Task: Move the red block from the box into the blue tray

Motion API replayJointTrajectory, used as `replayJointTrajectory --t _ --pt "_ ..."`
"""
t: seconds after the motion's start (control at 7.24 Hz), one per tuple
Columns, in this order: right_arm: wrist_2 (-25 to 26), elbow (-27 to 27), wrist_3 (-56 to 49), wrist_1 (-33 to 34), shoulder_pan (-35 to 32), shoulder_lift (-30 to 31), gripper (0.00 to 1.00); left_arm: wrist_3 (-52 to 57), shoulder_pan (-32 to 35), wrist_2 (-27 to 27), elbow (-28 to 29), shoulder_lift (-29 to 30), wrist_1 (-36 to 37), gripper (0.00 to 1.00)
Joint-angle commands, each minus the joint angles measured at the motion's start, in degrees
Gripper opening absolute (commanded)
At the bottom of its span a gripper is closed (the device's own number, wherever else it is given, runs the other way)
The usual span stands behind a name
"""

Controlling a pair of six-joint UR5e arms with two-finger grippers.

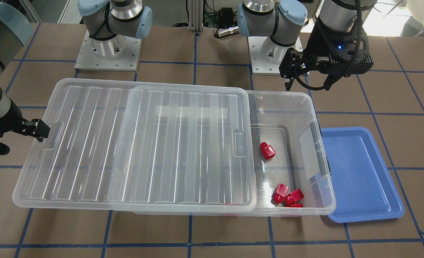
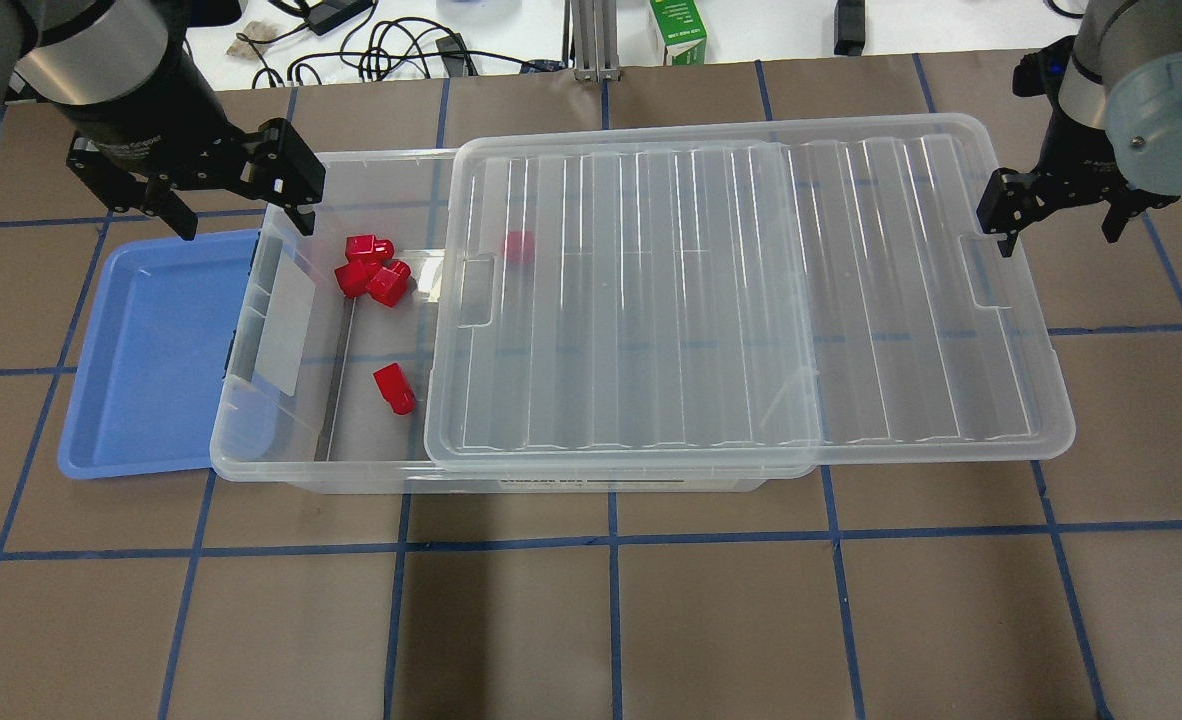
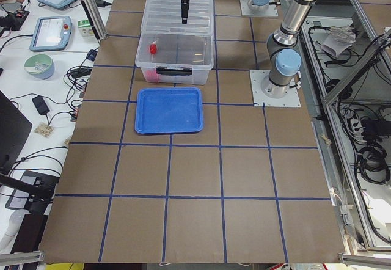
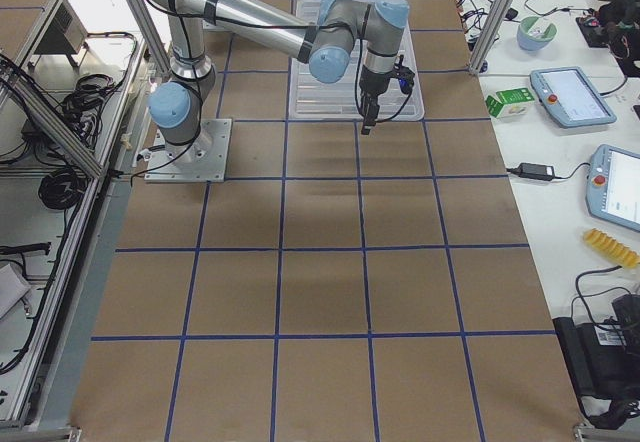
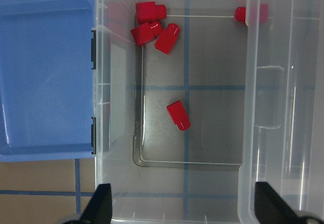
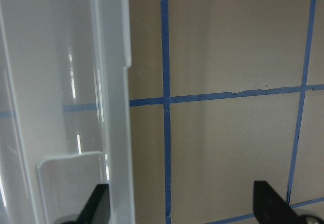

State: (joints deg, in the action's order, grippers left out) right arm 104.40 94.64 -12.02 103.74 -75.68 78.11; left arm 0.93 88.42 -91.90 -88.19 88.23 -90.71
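Observation:
The clear box (image 2: 251,330) lies across the table, its ribbed lid (image 2: 731,300) slid toward my right so the left end is uncovered. In that open end lie several red blocks: one alone (image 2: 394,388) (image 5: 177,115), a cluster (image 2: 371,272) (image 5: 152,26) at the far wall, and one under the lid edge (image 2: 519,247). The blue tray (image 2: 151,350) (image 5: 45,72) sits against the box's left end and holds nothing. My left gripper (image 2: 241,205) (image 5: 185,206) is open, above the box's open end. My right gripper (image 2: 1056,215) (image 6: 182,209) is open at the lid's right edge.
The lid (image 1: 144,143) overhangs the box's right end and covers most of it. The two arm bases (image 1: 108,46) (image 1: 273,50) stand behind the box. A green carton (image 2: 678,30) and cables lie beyond the table's far edge. Brown table with blue tape lines surrounds everything.

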Motion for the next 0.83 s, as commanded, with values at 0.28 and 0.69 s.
replayJointTrajectory --t 0.28,0.69 --pt "-1.29 -0.50 -0.28 0.15 -0.69 0.47 1.00 -1.46 0.52 2.51 -6.42 5.62 8.85 1.00" --pt "-9.99 -8.48 5.13 -6.86 -12.44 5.98 1.00 -11.70 0.79 2.26 -18.22 6.77 22.67 1.00"
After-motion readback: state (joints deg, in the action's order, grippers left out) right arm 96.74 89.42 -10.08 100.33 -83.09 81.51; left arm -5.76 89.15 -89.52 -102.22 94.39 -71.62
